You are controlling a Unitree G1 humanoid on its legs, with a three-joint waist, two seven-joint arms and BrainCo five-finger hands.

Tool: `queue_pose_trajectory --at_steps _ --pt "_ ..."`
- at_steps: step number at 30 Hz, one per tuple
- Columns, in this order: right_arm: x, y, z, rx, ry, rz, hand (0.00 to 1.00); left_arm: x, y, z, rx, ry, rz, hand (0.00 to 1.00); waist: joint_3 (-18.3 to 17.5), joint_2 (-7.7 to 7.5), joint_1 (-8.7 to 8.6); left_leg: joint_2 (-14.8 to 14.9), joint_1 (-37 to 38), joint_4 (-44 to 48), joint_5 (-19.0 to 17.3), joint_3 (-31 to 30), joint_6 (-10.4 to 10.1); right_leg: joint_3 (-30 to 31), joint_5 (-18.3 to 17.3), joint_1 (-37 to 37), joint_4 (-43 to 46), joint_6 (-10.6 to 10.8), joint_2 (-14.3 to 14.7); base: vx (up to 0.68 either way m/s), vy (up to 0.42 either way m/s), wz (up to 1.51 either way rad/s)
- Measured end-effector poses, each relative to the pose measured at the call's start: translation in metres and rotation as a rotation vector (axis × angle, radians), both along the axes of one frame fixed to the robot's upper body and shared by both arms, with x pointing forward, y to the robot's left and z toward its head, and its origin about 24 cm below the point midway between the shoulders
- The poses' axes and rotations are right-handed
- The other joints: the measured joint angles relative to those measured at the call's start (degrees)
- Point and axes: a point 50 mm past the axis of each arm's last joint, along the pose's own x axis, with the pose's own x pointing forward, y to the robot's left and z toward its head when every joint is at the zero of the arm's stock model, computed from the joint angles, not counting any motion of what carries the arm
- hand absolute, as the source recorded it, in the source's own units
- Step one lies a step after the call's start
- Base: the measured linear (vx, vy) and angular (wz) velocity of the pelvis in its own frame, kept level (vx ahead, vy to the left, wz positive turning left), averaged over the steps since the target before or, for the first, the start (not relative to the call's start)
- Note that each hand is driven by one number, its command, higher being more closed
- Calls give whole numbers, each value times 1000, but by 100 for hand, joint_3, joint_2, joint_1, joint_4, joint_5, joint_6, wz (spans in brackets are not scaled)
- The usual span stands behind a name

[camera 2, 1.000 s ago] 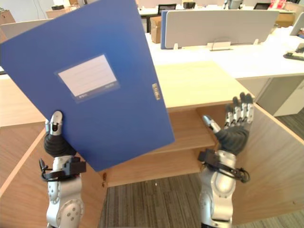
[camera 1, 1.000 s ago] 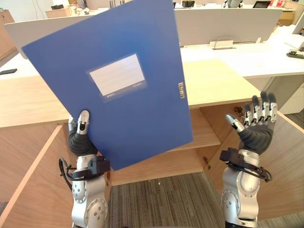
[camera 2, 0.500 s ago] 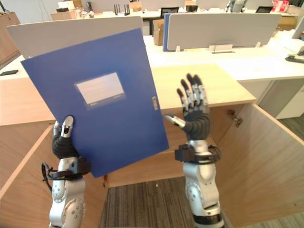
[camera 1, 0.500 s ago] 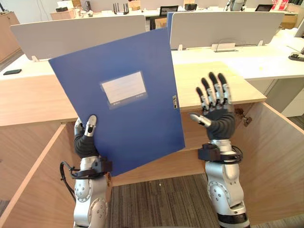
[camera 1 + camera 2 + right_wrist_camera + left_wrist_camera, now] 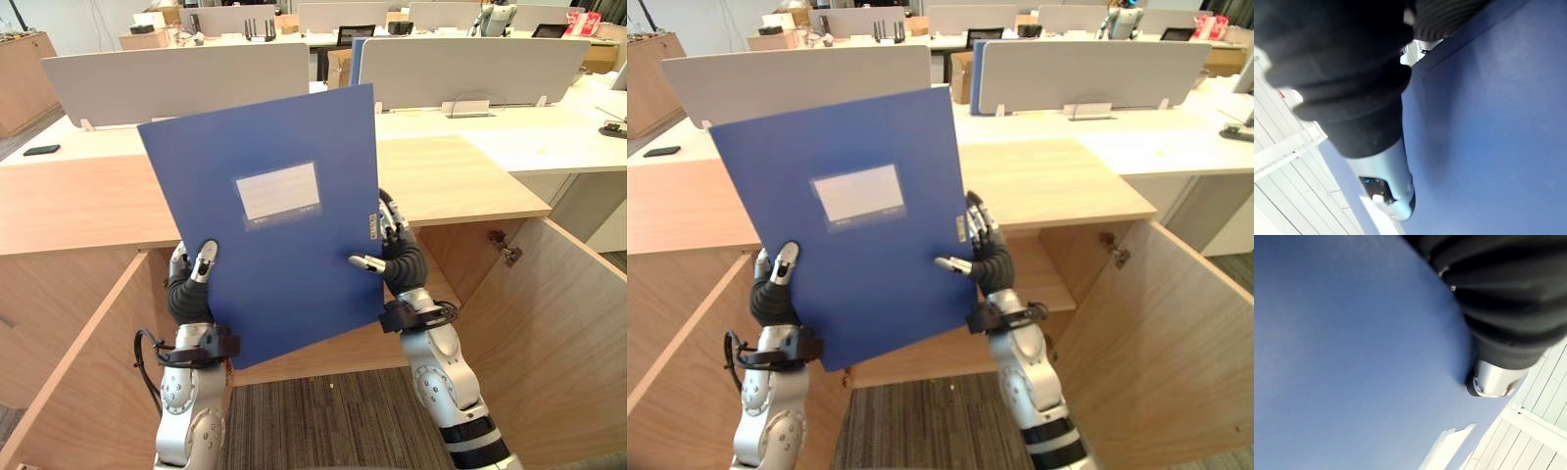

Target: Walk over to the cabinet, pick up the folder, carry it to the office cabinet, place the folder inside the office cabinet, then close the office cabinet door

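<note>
Folder: we see the blue folder (image 5: pixel 284 225) upright and slightly tilted, held in the air before the open cabinet (image 5: pixel 460 186), above its shelf (image 5: pixel 1046 282).
Left hand: our left hand (image 5: pixel 191 289) pinches the folder's lower left edge, thumb on the front.
Right hand: our right hand (image 5: pixel 397 259) is still open around its right edge, thumb in front, fingers behind.
Doors: the left door (image 5: pixel 69 382) and right door (image 5: pixel 573 323) stand open.

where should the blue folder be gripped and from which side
By its two long side edges, low down, one hand from each side: the blue folder stands upright, thin and broad, left hand pinches it now and right hand is still open around its edge.
</note>
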Motion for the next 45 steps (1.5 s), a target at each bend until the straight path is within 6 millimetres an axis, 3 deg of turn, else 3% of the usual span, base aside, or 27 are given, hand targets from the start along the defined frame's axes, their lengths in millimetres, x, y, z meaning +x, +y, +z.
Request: queue_pose_trajectory --at_steps 2,3,9,13,16,17,24,27,30,33,35,36,38,42,44,45 --pt "1 1 -4 -30 16 3 0 0 1 0 15 -1 -4 100 -8 -2 -2 4 -22 0 13 -35 -3 -32 3 0 -1 -5 8 -19 -8 9" --pt "1 1 -6 -54 21 3 100 0 1 0 19 -1 -6 100 -19 0 -1 4 -50 0 25 -57 -3 -54 6 -12 -3 -9 11 -26 -11 11" --pt "4 5 -17 -183 45 35 100 0 4 1 51 -1 -14 100 -76 -13 28 19 -90 19 57 -68 -5 -57 31 -48 -3 -42 29 -3 -1 1" --pt "6 3 -36 -269 147 240 100 0 11 2 126 0 -36 100 -128 -68 83 29 -95 19 76 -77 -6 -55 50 -50 -8 -56 46 0 0 0" --pt "1 -1 -42 -240 210 341 100 0 12 2 152 -1 -70 100 -156 -91 137 35 -147 21 99 -101 -11 -60 58 -96 -5 -66 59 -6 1 1" --pt "0 -3 -43 -239 226 357 100 1 11 3 159 -3 -80 0 -167 -90 152 35 -185 21 117 -114 -14 -66 66 -134 3 -69 61 -11 4 4" --pt "-5 -23 -53 -241 332 389 100 12 -1 2 167 -4 -268 0 -180 -91 242 36 -188 23 146 -126 -9 -60 67 -152 45 -68 61 0 0 0" --pt "-12 -33 -66 -267 407 414 100 17 -6 -5 238 4 -443 0 -212 -92 256 59 -214 23 151 -122 -8 -57 60 -173 39 -82 77 0 0 0" --pt "-20 -38 -90 -320 531 455 100 22 3 -39 260 152 -556 0 -269 -97 184 130 -274 23 155 -87 -21 -28 101 -229 -17 -105 142 -8 -16 -6" --pt "-27 -53 -101 -464 571 438 100 13 12 -91 298 390 -704 0 -269 -97 177 188 -273 21 130 13 -53 97 115 -293 -26 -123 189 1 -11 -21" --pt "-19 -58 -91 -663 464 394 100 -8 18 -137 318 625 -800 0 -256 -109 157 268 -271 20 98 213 -83 270 166 -399 -55 -143 255 11 -15 -43" --pt "-17 -58 -86 -704 425 384 100 -15 20 -148 315 681 -806 0 -253 -113 122 279 -265 21 86 248 -90 297 183 -409 -76 -138 264 27 -14 -38" --pt "-10 -46 -60 -903 203 338 100 -45 11 -189 270 861 -818 0 -254 -116 89 352 -256 22 32 515 -126 563 223 -570 -69 -156 327 34 -4 -54" --pt "-11 -21 -48 -1097 -63 284 100 -87 9 -238 260 1141 -744 0 -197 -101 49 415 -124 24 -53 782 -173 800 242 -618 -18 -156 382 45 -5 -42" --pt "-13 -10 -48 -1147 -154 257 100 -106 23 -256 216 1292 -598 0 -109 -95 45 424 -72 24 -80 854 -182 898 241 -628 0 -156 395 0 5 -24" --pt "-14 -3 -56 -1214 -197 263 100 -120 36 -266 161 1399 -443 0 -104 -101 49 424 -73 25 -95 885 -185 935 241 -663 21 -155 395 -17 15 -16"
